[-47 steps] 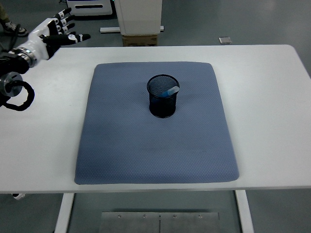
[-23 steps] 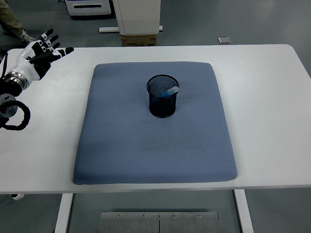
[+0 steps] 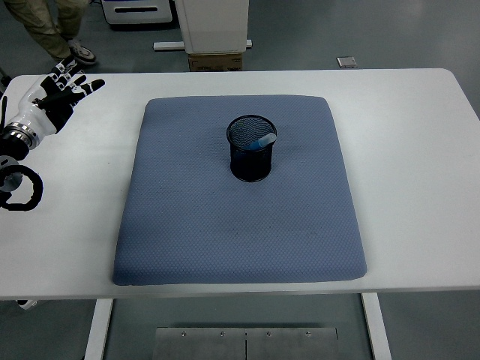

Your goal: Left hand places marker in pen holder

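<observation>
A black mesh pen holder (image 3: 252, 148) stands upright on the blue-grey mat (image 3: 238, 217), a little behind its middle. A blue marker (image 3: 262, 140) leans inside the holder, its tip against the right rim. My left hand (image 3: 64, 88) is over the table's far left corner, well away from the holder, with its fingers spread and nothing in them. The right arm does not show.
The mat covers the centre of the white table (image 3: 412, 150). Behind the table stand a white cabinet (image 3: 212, 24) and a cardboard box (image 3: 215, 61). A person's legs (image 3: 52, 30) show at the top left, close to my left hand.
My left hand has drawn back to the left, away from the mat, staying open. A person's legs have come further into view at the top left. Holder and marker have not moved.
</observation>
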### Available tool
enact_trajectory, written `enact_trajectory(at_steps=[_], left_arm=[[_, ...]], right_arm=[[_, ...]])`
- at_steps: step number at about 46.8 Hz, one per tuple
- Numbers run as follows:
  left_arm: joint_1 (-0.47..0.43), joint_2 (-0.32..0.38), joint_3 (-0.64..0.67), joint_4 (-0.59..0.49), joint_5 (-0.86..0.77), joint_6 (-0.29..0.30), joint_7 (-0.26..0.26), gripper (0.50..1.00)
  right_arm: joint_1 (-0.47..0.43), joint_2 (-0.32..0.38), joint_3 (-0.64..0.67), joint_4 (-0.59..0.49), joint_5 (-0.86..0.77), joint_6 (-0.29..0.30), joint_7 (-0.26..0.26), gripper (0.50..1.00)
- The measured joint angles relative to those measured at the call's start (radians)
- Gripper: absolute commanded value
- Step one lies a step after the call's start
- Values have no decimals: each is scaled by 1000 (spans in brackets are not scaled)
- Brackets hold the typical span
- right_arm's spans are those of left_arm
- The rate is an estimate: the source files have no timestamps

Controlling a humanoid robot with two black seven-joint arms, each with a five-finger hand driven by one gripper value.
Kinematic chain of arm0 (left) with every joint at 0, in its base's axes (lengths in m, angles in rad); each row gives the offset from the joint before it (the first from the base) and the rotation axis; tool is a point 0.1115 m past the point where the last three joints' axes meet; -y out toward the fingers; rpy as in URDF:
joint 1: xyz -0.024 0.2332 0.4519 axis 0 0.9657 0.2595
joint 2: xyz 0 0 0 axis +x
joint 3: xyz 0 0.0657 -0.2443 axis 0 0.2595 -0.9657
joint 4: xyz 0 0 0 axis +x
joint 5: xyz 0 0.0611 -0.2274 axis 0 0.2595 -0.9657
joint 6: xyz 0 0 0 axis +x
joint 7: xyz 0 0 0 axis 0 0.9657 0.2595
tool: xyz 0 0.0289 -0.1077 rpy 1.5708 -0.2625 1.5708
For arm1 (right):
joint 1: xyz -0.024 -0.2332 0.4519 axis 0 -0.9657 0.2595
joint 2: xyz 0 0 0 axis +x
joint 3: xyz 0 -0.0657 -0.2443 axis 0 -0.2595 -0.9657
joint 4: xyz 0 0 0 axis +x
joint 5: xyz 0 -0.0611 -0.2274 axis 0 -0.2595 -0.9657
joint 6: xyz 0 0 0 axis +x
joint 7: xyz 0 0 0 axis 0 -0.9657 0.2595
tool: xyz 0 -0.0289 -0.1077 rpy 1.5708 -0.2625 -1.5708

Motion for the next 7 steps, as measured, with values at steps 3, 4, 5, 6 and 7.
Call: enact_trajectory(at_steps=[3,4,5,6,7], left_arm=[[1,0,-1,0,0,0,0,1000],[1,0,-1,0,0,0,0,1000],[1,0,-1,0,0,0,0,1000],[3,0,-1,0,0,0,0,1000],[4,-1,-1,0,0,0,0,1000]], right_arm=[[0,0,2,0,2,0,0,1000],[0,0,2,0,2,0,0,1000],[0,0,1,0,2,1,0,1000],[0,0,1,0,1,1,0,1000],[0,0,0,0,1,1,0,1000]])
